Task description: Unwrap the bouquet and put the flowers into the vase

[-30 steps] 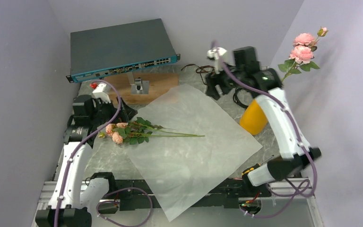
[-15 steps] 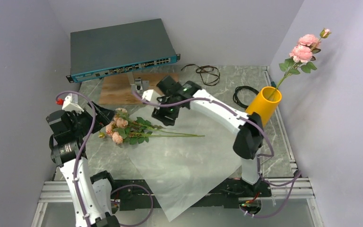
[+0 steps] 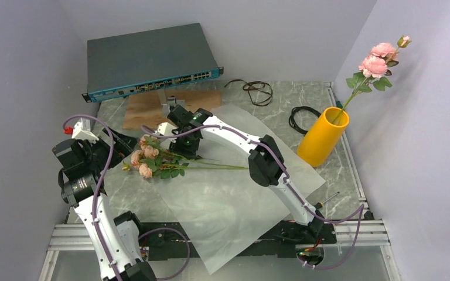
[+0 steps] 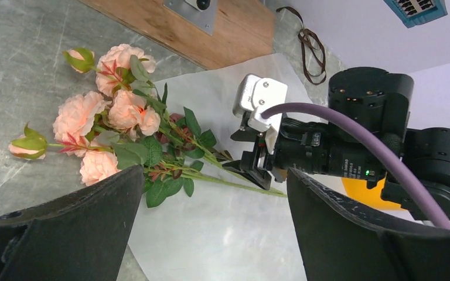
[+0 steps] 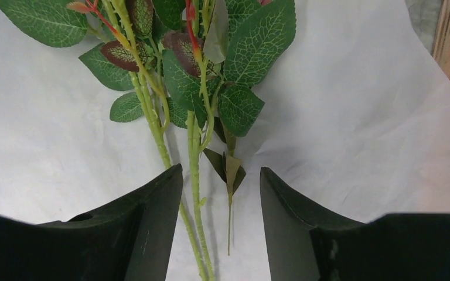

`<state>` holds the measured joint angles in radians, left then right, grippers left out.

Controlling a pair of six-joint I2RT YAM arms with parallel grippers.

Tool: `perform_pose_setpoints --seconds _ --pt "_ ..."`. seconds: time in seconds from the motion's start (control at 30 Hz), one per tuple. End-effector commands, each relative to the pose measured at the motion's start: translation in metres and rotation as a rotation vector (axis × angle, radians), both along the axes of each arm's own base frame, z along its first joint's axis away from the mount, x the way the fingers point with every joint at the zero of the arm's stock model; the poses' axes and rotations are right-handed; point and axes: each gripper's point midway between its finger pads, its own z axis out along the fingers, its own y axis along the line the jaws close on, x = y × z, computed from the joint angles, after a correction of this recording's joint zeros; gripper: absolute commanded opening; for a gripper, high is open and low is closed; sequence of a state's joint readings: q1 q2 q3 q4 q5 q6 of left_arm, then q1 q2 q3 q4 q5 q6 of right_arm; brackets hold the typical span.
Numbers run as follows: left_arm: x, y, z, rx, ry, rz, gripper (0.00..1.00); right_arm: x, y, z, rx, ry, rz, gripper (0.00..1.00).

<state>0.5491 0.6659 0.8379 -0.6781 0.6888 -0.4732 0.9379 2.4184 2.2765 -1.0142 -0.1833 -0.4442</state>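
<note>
**Now: right arm poised over the loose stems**

In the top external view, the unwrapping looks done. The single paper sheet (image 3: 234,193) lies flat on the counter (image 3: 126,196). One flower stem (image 3: 377,58), with two pink blooms and a bud, stands in the one yellow vase (image 3: 321,137) at the right. The other flowers (image 3: 152,161) lie at the sheet's left edge, heads out on the counter. The right end effector (image 3: 183,146) hangs over their stems, and the left end effector (image 3: 110,147) sits just beside the blooms.

In the left wrist view, the left end effector (image 4: 215,172) has its jaws wide apart and holds nothing. Beyond it lie at least four open roses and two buds.

In the right wrist view, the right end effector (image 5: 220,172) has its jaws apart, straddling the stems. Two green stems and a thin leaf stalk run into the gap, and neither finger appears to touch them.

The step in hand is picking up these flowers. The next move likely calls for clamping on the stems, lifting them off the sheet, and lowering them cut end first into the vase.
</note>
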Motion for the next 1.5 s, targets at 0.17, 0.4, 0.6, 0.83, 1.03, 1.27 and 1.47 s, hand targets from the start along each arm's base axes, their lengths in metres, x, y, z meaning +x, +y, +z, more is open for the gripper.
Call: perform_pose_setpoints --seconds 0.17,0.4,0.6,0.83,1.03,1.27,1.47 --pt "0.005 0.001 0.016 -0.005 -0.053 -0.004 0.97 -0.012 0.022 0.020 0.078 0.006 0.009 0.51" --pt "0.005 0.003 0.014 -0.001 -0.051 0.001 0.97 -0.002 0.027 -0.006 0.045 -0.004 0.001 0.47" --pt "0.004 0.003 0.014 0.013 -0.048 0.002 0.97 0.000 0.018 -0.025 -0.023 -0.033 0.027 0.46" --pt "0.004 0.003 0.013 0.015 -0.048 -0.001 0.97 -0.004 0.018 -0.019 -0.022 -0.050 0.047 0.25" --pt "0.005 0.003 0.013 0.014 -0.057 -0.006 0.96 -0.006 0.026 0.012 0.055 -0.060 0.020 0.05" --pt "0.010 -0.001 0.015 -0.002 -0.098 -0.040 0.96 -0.003 0.030 0.053 0.161 -0.106 -0.034 0.00" --pt "0.011 -0.006 0.022 0.011 -0.137 -0.083 0.96 -0.002 0.028 0.079 0.246 -0.124 -0.060 0.00"
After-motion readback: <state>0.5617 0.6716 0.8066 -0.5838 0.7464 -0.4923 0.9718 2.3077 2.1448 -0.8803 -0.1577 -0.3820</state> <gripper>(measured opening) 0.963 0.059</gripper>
